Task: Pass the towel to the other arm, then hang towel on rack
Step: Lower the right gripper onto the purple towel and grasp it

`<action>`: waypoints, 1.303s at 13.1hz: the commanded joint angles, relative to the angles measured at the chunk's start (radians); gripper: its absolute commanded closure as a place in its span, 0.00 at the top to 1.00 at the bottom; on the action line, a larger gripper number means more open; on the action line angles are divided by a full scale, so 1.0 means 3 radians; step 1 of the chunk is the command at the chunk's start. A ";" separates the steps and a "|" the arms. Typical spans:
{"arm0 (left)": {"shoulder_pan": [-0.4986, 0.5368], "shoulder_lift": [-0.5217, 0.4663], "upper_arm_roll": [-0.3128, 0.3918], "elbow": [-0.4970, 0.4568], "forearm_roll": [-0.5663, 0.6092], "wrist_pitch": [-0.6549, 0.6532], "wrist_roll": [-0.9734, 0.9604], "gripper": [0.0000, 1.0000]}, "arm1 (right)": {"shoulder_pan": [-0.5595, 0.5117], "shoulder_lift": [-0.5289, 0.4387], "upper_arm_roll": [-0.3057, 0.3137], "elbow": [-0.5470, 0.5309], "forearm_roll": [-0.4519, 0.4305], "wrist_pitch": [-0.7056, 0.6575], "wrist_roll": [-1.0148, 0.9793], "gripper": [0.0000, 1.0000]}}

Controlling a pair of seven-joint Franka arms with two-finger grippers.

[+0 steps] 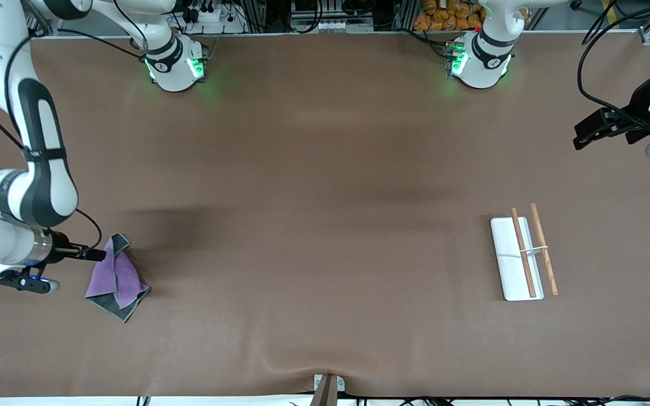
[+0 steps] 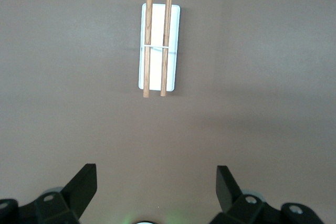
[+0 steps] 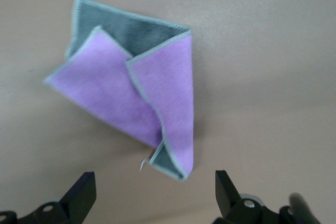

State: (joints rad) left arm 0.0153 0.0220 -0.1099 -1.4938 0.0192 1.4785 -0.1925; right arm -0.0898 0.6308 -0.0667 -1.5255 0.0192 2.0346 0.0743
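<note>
At the right arm's end of the worktop (image 1: 325,197), the towel (image 1: 115,279) is seen lying folded beside the right gripper (image 1: 96,255), fingers apart. Left gripper (image 1: 582,138), fingers apart, is held well above the rack (image 1: 514,265).

A robotics lab: two arm bases (image 1: 175,65) bolted along a brown-covered table (image 1: 313,197), cables and aluminium framing alongside.

A brown mat (image 1: 325,169) covers the whole table.
</note>
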 commanded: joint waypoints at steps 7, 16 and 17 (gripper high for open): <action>-0.0025 0.0019 -0.0038 0.0025 0.0013 -0.0009 0.0003 1.00 | -0.0115 0.0525 0.0054 0.0059 0.0013 0.0729 0.0024 1.00; -0.0025 0.0019 -0.0043 0.0025 0.0013 -0.0014 0.0003 1.00 | -0.0079 0.0587 0.0059 0.0048 -0.0003 0.0755 -0.0012 0.00; -0.0020 0.0014 -0.0038 0.0025 0.0013 -0.0014 0.0003 1.00 | -0.0069 0.0582 0.0059 0.0048 -0.0003 0.0755 -0.0012 0.00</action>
State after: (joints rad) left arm 0.0091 0.0294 -0.1197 -1.4940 0.0192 1.4789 -0.1925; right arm -0.1081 0.8011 -0.0547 -1.5201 0.0201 2.2624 0.0731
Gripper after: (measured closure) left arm 0.000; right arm 0.670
